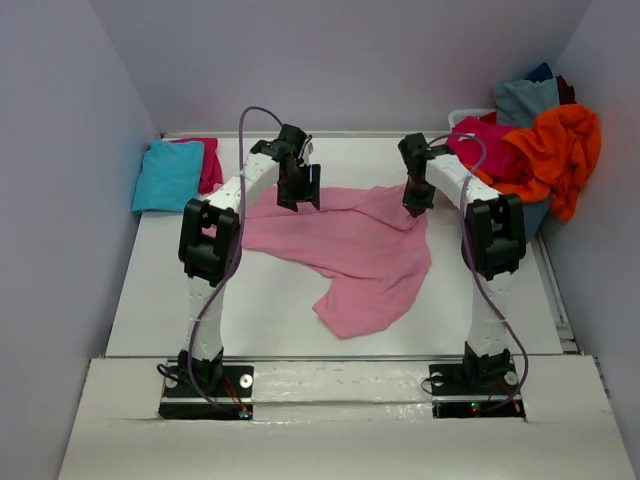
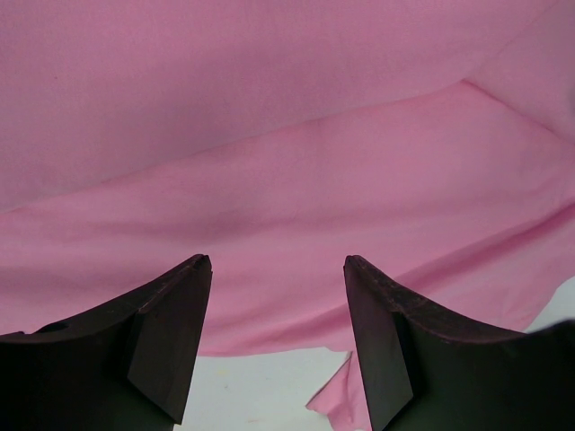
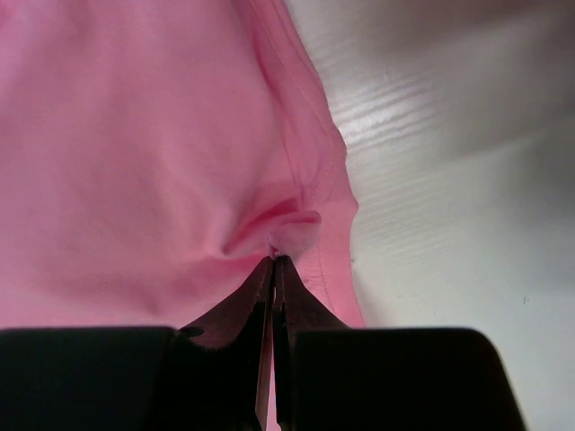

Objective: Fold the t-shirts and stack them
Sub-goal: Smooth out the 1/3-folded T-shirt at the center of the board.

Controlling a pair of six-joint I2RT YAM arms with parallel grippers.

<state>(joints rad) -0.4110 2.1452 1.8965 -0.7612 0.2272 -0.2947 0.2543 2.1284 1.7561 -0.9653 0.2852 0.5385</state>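
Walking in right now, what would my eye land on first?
A pink shirt lies rumpled across the middle of the white table, with the right gripper pinching a fold near its edge and the left gripper open above it. A bright heap of shirts, orange on top, sits far right, a turquoise shirt far left.

A robotics lab: two arms (image 1: 212,245) bolted to a white table (image 1: 160,300) inside plain walls (image 1: 350,60).

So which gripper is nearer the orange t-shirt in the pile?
Right. The right gripper, pinching the pink t-shirt, sits left of the orange t-shirt in the top view; the left gripper is farther left.
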